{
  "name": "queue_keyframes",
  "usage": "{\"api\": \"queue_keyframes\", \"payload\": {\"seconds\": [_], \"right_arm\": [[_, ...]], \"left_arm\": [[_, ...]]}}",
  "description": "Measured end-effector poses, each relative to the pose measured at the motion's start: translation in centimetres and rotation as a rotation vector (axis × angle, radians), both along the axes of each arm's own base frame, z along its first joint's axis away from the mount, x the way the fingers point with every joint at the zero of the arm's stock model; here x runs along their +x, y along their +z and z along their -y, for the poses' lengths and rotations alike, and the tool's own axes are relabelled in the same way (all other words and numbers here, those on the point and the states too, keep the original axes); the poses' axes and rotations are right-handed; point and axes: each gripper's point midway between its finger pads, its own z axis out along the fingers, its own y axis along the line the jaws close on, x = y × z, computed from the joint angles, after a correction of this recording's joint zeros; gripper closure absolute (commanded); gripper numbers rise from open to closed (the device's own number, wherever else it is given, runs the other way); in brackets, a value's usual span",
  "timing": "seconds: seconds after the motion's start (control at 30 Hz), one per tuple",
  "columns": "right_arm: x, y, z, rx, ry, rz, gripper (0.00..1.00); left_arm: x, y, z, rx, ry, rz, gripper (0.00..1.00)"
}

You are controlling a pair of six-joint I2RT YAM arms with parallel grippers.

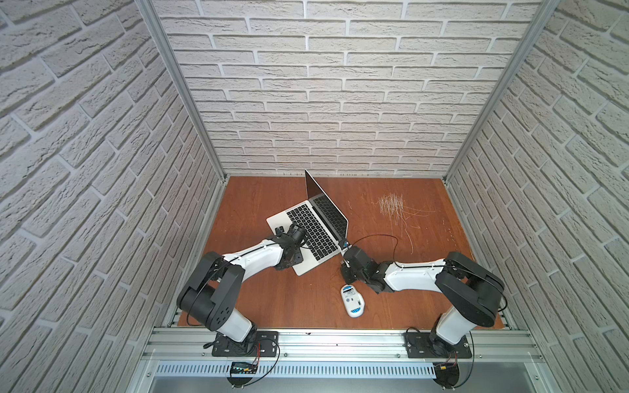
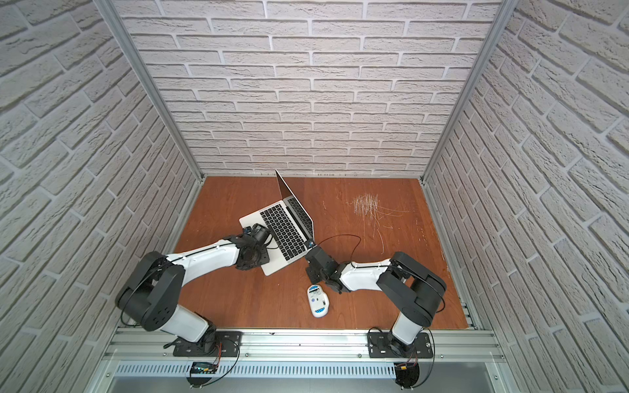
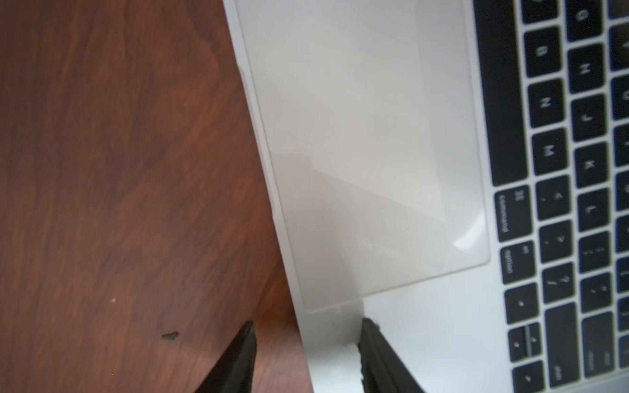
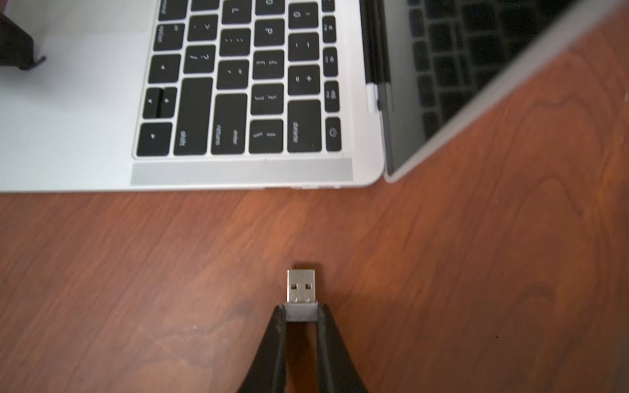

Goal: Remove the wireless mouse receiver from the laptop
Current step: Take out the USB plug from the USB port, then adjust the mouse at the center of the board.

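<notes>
The wireless mouse receiver (image 4: 301,295) is pinched by its grey cap in the right hand (image 4: 301,314), with the plug fully out and clear of the laptop (image 4: 85,112), just over the desk (image 4: 136,272). The left hand (image 3: 308,323) is seen spread across the laptop's front edge. Whether it's actually pressed down can't really be told.

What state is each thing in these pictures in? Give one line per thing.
laptop: open, screen raised, lying on the table, no receiver plugged into the visible side edge.
wireless mouse receiver: unplugged, metal plug bare, pinched by its grey cap.
right gripper: shut on the receiver, apart from the laptop.
left gripper: open, jaws straddling the laptop's front edge.
white mouse: lying underside up on the table, untouched.
</notes>
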Motion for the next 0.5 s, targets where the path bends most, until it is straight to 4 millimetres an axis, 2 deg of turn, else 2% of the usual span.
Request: {"api": "queue_keyframes", "payload": {"seconds": [0.17, 0.3, 0.4, 0.5], "right_arm": [[-1.1, 0.4, 1.4, -0.027, 0.004, -0.040, 0.97], [-1.5, 3.0, 2.0, 0.017, -0.014, -0.032, 0.97], [-2.1, 5.8, 2.9, 0.088, -0.044, -0.013, 0.97], [-3.1, 7.6, 4.3, 0.137, -0.078, -0.011, 0.97]], "left_arm": [[0.0, 0.2, 0.0, -0.005, 0.001, 0.011, 0.45], [-0.4, 0.5, -0.2, -0.014, -0.005, 0.031, 0.37], [-2.3, 0.8, 0.6, -0.063, -0.061, 0.012, 0.31], [-4.8, 2.0, 3.2, -0.139, -0.186, 0.012, 0.29]]}}
